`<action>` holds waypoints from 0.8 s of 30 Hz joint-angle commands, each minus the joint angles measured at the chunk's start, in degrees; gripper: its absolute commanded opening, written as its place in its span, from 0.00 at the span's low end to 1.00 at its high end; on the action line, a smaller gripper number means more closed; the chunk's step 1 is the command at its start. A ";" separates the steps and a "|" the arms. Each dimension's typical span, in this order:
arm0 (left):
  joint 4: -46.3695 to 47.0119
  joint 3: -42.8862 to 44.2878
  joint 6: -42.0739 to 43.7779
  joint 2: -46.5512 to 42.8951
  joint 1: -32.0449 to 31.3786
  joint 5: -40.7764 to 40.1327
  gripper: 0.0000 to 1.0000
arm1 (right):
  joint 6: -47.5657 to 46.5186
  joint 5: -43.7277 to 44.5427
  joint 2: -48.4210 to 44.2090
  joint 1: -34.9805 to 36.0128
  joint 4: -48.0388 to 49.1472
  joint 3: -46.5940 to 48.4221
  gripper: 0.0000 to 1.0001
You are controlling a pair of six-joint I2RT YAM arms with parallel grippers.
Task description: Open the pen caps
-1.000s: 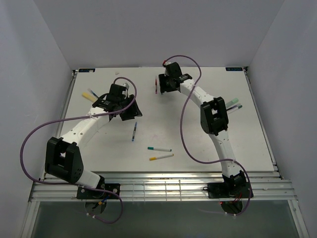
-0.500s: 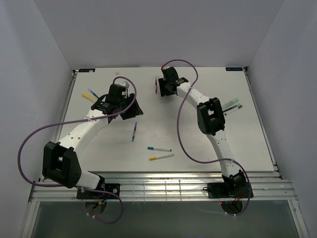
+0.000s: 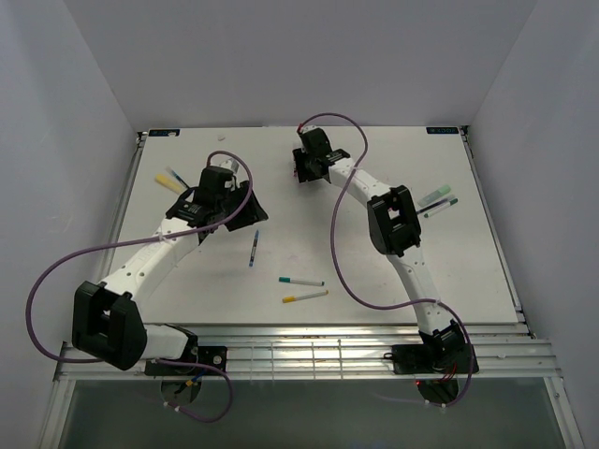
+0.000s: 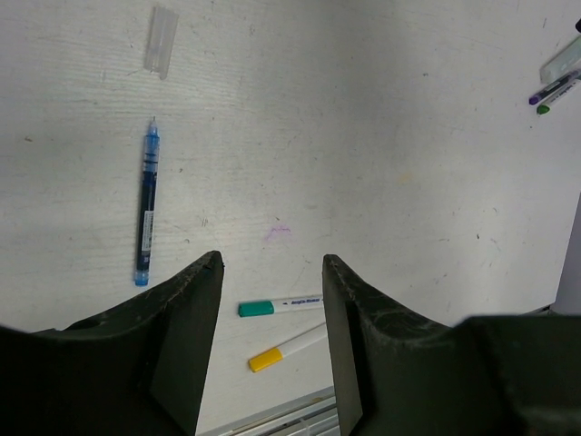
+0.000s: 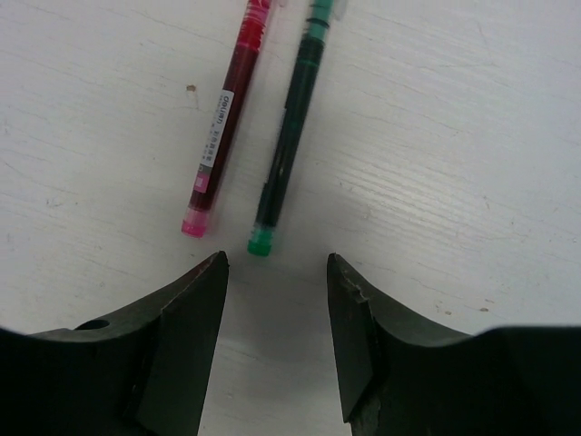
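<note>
In the right wrist view a red pen (image 5: 225,127) and a dark pen with a green end (image 5: 289,141) lie side by side on the white table. My right gripper (image 5: 277,262) hangs open just short of their near ends, holding nothing. The left gripper (image 4: 272,265) is open and empty above the table. In its view a blue pen (image 4: 146,204) lies uncapped, with a clear cap (image 4: 162,42) lying apart beyond it. Two white pens, one with a green cap (image 4: 256,309) and one with a yellow cap (image 4: 266,359), show between its fingers. From above, the right gripper (image 3: 301,171) is at the far middle and the left gripper (image 3: 245,213) at the centre left.
More pens lie at the table's left (image 3: 173,178) and right (image 3: 438,199) sides. The blue pen (image 3: 254,249) and the two white pens (image 3: 302,288) rest in the middle. Purple cables (image 3: 339,215) loop off both arms. A metal rail (image 3: 299,351) runs along the near edge.
The right arm has come down a little toward the table, and its jaws have narrowed slightly. The left arm's elbow has dropped toward the near left while its gripper stays about in place.
</note>
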 commanded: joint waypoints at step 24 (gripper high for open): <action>2.49 -2.53 -0.69 -3.67 -0.04 -0.70 0.61 | 1.27 5.62 4.96 1.17 -0.62 3.33 0.50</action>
